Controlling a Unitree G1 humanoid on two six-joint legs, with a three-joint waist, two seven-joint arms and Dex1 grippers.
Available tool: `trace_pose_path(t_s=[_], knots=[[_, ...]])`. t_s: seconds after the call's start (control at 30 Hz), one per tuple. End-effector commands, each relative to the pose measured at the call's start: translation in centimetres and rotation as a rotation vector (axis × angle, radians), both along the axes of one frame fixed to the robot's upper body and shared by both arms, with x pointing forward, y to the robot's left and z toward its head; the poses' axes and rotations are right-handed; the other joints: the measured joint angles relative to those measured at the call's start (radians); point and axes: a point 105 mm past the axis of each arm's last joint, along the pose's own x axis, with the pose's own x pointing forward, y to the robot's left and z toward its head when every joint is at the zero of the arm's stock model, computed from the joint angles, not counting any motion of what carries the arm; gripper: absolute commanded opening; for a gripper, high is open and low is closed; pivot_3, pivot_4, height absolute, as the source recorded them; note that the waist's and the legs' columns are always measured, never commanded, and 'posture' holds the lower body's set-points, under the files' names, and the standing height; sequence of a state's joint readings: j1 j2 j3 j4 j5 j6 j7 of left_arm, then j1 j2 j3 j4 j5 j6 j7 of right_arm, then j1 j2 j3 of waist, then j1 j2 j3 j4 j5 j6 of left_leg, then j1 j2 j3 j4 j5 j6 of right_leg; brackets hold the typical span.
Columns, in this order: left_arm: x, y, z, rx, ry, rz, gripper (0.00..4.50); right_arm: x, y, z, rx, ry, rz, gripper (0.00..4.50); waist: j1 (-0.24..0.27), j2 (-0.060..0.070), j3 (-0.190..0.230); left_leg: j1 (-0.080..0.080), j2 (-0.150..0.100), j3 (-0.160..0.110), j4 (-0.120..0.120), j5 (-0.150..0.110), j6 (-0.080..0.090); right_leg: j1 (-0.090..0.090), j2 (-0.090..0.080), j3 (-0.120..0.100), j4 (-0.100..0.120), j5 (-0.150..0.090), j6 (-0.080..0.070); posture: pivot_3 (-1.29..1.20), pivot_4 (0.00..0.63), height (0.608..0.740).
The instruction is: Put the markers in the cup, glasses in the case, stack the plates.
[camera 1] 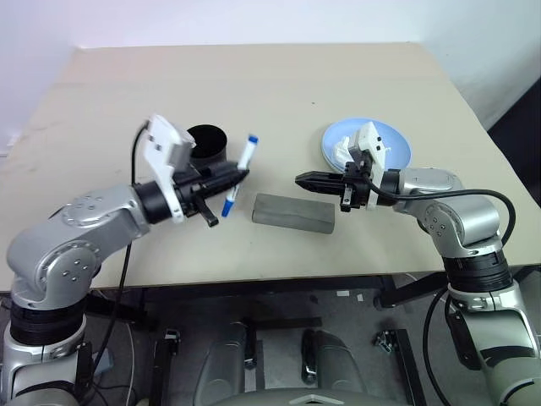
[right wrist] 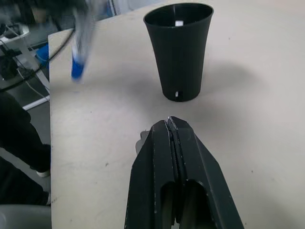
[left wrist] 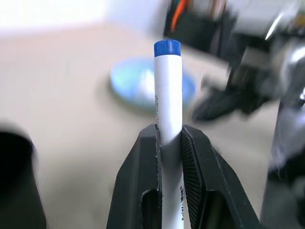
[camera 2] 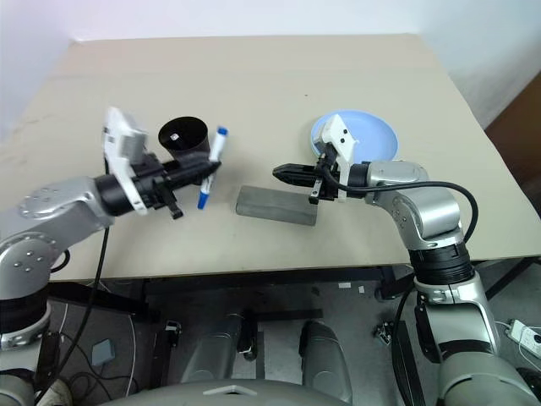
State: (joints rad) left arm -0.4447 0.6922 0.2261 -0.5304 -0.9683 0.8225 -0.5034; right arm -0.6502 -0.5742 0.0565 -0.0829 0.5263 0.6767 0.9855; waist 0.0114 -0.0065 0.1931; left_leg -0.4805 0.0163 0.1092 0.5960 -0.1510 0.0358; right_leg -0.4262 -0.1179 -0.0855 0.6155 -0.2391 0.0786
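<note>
Left eye view: left hand [camera 1: 226,178] grips marker [camera 1: 240,173] beside cup [camera 1: 206,144], right hand [camera 1: 319,181] clenched empty; next, tip it upright & drop in.

- Even, bright, diffuse light covers the tabletop [camera 1: 279,85]; shadows are soft and short.
- In the left wrist view, the marker [left wrist: 167,95] is sharp while the plate [left wrist: 128,83] behind it blurs.
- In the right wrist view, the cup [right wrist: 180,52] is crisp.

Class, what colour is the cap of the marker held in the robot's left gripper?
Blue, on a white marker body clamped in the left gripper; it shows best in the left wrist view.
</note>
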Motion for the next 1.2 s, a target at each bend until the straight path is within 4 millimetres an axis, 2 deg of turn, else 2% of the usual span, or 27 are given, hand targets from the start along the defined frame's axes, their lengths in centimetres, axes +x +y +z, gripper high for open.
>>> trace_pose_path(t_s=[0.03, 0.23, 0.33, 0.4, 0.67, 0.87, 1.2], knots=[[-0.9, 0.8, 2.8, -0.071, -0.145, -0.013, 0.29, -0.2, -0.3, 2.3, 0.058, -0.061, 0.022, 0.00, 0.000, 0.000, 0.000, 0.000, 0.000, 0.000, 0.000, 0.000, 0.000, 0.000, 0.000, 0.000, 0.000, 0.000, 0.000, 0.00, 0.150, 0.727], [0.6, 3.7, 5.6, -0.216, -0.256, 0.080, 0.29, -0.6, -0.5, 2.8, 0.082, -0.060, 0.043, 0.00, 0.001, 0.000, 0.000, 0.000, 0.000, 0.000, 0.004, 0.000, 0.001, 0.002, 0.001, -0.001, 0.001, 0.002, 0.003, 0.00, 0.150, 0.727], [1.4, 4.6, 6.3, -0.250, -0.285, 0.120, 0.29, -0.7, -0.3, 3.0, 0.086, -0.073, 0.051, 0.00, 0.000, 0.000, 0.000, 0.000, 0.001, 0.000, 0.006, 0.000, 0.002, 0.004, 0.002, -0.001, 0.002, 0.002, 0.005, 0.00, 0.150, 0.727], [2.7, 5.1, 6.5, -0.243, -0.317, 0.166, 0.29, -0.7, -0.2, 3.0, 0.089, -0.085, 0.051, 0.00, 0.000, 0.000, 0.000, 0.000, 0.001, 0.000, 0.009, 0.000, 0.002, 0.004, 0.003, -0.001, 0.003, 0.003, 0.005, 0.00, 0.150, 0.727], [6.8, 5.9, 6.1, -0.252, -0.388, 0.254, 0.29, -0.5, 0.2, 2.8, 0.074, -0.101, 0.048, 0.00, 0.002, 0.000, 0.000, -0.001, 0.002, 0.002, 0.011, -0.001, 0.004, 0.000, 0.003, -0.001, 0.002, 0.005, 0.006, 0.00, 0.150, 0.727], [8.8, 5.5, 5.3, -0.266, -0.379, 0.245, 0.29, -0.4, 0.0, 2.9, 0.070, -0.112, 0.034, 0.00, 0.001, 0.000, 0.000, -0.003, 0.003, 0.002, 0.010, -0.001, 0.004, 0.000, 0.002, -0.001, 0.002, 0.007, 0.009, 0.00, 0.150, 0.727], [8.9, 4.8, 4.2, -0.296, -0.338, 0.202, 0.29, -0.4, -0.5, 2.6, 0.062, -0.109, 0.000, 0.00, 0.001, 0.000, 0.000, -0.010, 0.008, 0.002, 0.018, -0.001, 0.005, -0.001, 0.007, -0.001, 0.003, 0.008, 0.010, 0.00, 0.150, 0.727]])
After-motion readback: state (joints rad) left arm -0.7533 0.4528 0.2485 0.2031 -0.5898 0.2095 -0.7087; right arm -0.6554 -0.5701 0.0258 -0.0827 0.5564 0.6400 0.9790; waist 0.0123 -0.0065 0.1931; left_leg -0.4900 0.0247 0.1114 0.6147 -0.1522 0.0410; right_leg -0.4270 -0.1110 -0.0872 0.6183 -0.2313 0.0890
